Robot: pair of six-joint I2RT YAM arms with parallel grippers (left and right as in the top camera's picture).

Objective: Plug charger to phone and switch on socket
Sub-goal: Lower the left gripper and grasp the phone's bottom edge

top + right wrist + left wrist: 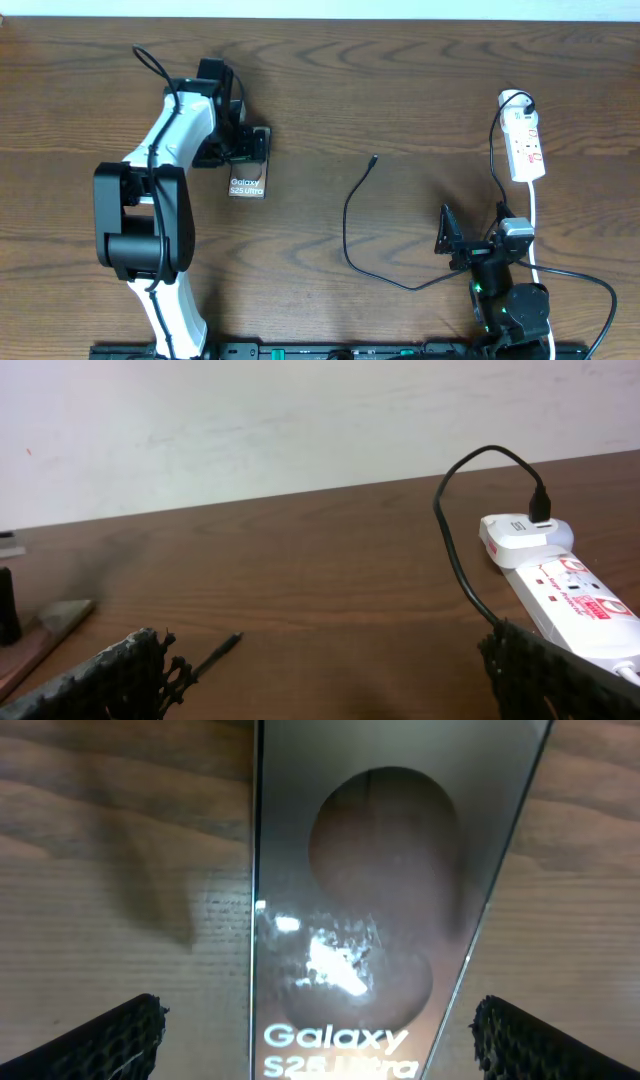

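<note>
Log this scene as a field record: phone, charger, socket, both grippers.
phone: flat on table, screen up, below left gripper
charger: free plug lies on table, apart from phone
socket: white strip at right, charger's adapter plugged in; switch state unclear
left gripper: open, fingers either side of phone
right gripper: open, holding nothing

The phone (246, 186) has white words on its dark screen, set in two lines: "Galaxy" on top and "S25 Ultra" under it. In the left wrist view the word "Galaxy" is big and easy to read, and the line under it is right at the bottom edge, but nearly the whole of its letters show. The socket (526, 148) has small red marks and red-edged labels on its white top, but they are too small and blurry to read in any view.
</note>
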